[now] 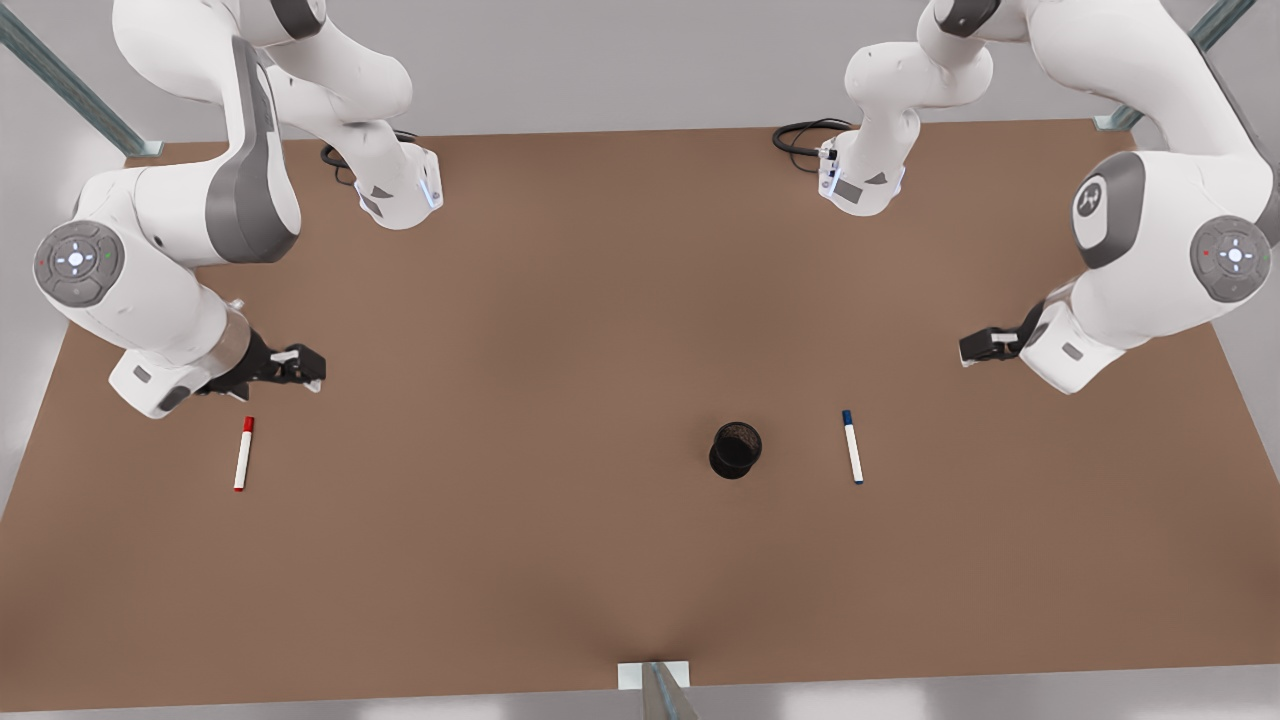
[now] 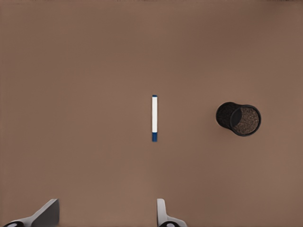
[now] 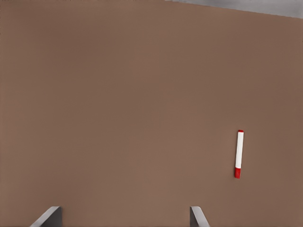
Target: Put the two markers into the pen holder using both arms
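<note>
Both arms' upper links cut off at top edge, left pincer (image 1: 985,346) half hidden behind wrist

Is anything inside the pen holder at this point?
No marker is in the pen holder; its mesh bottom shows in the left wrist view. The red marker and blue marker both lie on the table.

Two white jointed arms reach in from the upper corners of the front view.

Right gripper (image 1: 290,368), left of frame at mid-height: black, hanging above the table, fingers parted (the right wrist view shows both fingertips (image 3: 47,216) set wide apart).

Left gripper (image 1: 985,345), right of frame at mid-height: largely hidden behind its wrist there, likely pointing down; in the left wrist view its fingertips (image 2: 163,213) stand well apart.
</note>
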